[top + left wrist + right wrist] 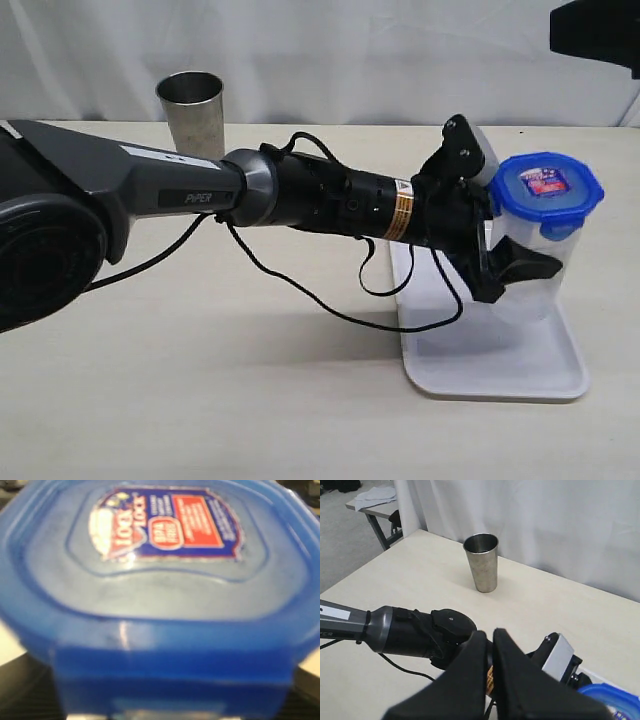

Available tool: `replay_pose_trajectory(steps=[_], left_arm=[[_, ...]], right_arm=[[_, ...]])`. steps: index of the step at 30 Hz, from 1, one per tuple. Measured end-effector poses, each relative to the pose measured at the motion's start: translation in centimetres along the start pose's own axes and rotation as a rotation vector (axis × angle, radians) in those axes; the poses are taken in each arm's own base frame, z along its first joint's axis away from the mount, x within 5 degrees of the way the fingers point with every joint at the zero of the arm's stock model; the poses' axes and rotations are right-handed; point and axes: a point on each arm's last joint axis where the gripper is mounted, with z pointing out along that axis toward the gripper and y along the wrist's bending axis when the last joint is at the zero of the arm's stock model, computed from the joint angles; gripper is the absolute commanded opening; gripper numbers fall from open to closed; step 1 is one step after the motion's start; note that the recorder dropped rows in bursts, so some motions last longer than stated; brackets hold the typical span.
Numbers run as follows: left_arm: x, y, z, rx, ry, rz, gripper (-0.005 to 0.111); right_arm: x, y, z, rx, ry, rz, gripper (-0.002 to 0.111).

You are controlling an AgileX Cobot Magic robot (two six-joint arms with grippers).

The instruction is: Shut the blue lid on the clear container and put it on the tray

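Exterior camera overlooks the tabletop from above; left wrist camera hugs the blue lid; right wrist camera looks beyond its pincer, sharing the steel cup with the exterior.

Left arm: dark grey casing with white "PIPER" lettering, a lighter grey collar, then a black cylinder with an orange warning label. Thin black cable loops below the label. Silver camera block sits just past the label. Right gripper: matte black, wedge-shaped fingers.
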Motion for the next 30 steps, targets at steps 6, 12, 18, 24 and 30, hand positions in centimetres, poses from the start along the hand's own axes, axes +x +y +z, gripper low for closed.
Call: replay_pose_trajectory(steps=[6,12,18,24,30], left_arm=[[2.1,-0.2,0.4,0.050,0.040,-0.008,0.000],[1.6,0.9,0.6,-0.017,0.106,0.113,0.000],[-0.8,2.7,0.9,-0.098,0.109,0.172,0.000],[-1.7,3.9,2.0,-0.088,0.088,0.144,0.000],[0.3,4.9,3.0,-0.082,0.108,0.087,0.000]], right_arm=[[-0.1,0.0,0.0,0.005,-0.008,0.000,0.005],[-0.1,0.0,0.0,0.005,-0.008,0.000,0.005],[-0.1,-0.1,0.0,0.006,-0.010,0.000,0.005],[-0.1,-0.1,0.0,0.006,-0.010,0.002,0.005],[-0.1,-0.1,0.0,0.006,-0.010,0.002,0.005]])
